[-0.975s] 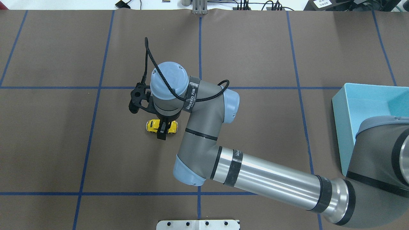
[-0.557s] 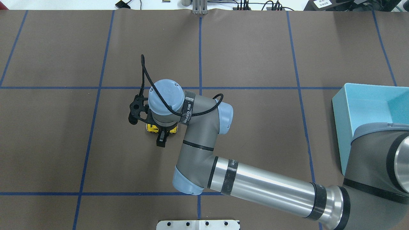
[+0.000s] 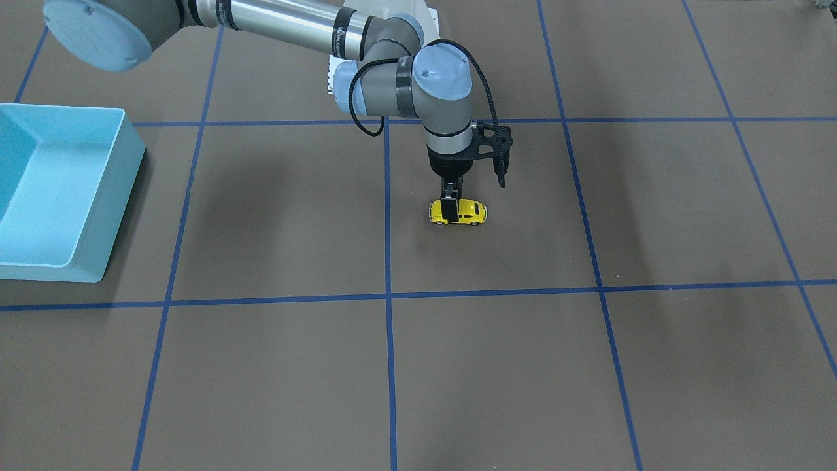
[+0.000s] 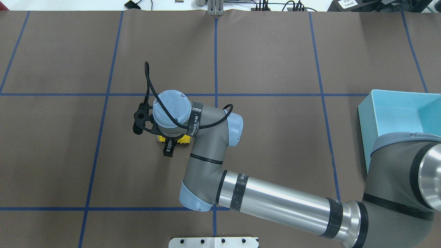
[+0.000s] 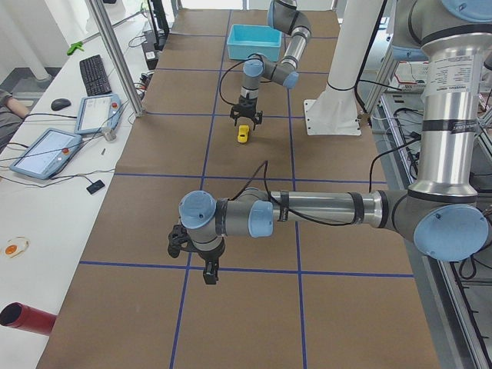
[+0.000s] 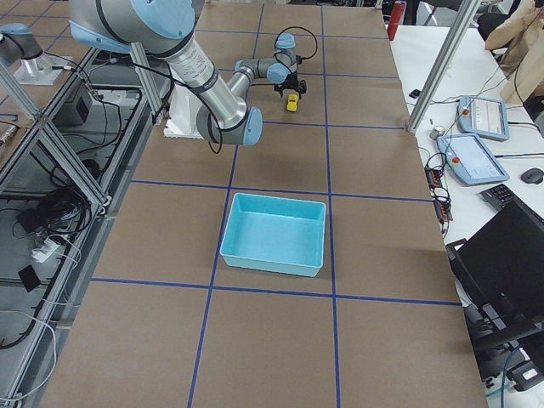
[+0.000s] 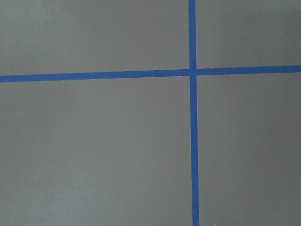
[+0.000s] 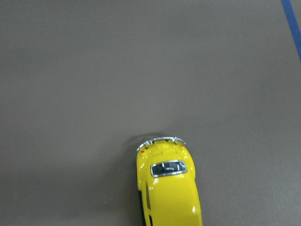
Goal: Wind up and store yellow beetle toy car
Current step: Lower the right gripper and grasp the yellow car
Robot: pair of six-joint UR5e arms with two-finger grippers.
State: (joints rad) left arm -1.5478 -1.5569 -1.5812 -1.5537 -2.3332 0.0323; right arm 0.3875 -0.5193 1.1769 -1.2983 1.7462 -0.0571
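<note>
The yellow beetle toy car (image 3: 468, 212) stands on its wheels on the brown mat, near the middle of the table. It also shows in the overhead view (image 4: 185, 139) and the right wrist view (image 8: 168, 188). My right gripper (image 3: 451, 208) points straight down over the car, its jaws open and still above the body. One finger (image 4: 168, 150) shows above the car, and the other is hidden under the wrist. My left gripper (image 5: 207, 274) hangs over bare mat far from the car. I cannot tell whether it is open or shut.
A light-blue bin (image 3: 124, 154) stands on the mat on my right side and also shows in the overhead view (image 4: 366, 115). Blue tape lines grid the mat. A white mounting plate (image 4: 213, 241) lies at the near table edge.
My right wrist has moved toward me and a little to the left, lower over the car. The car has stayed in place.
</note>
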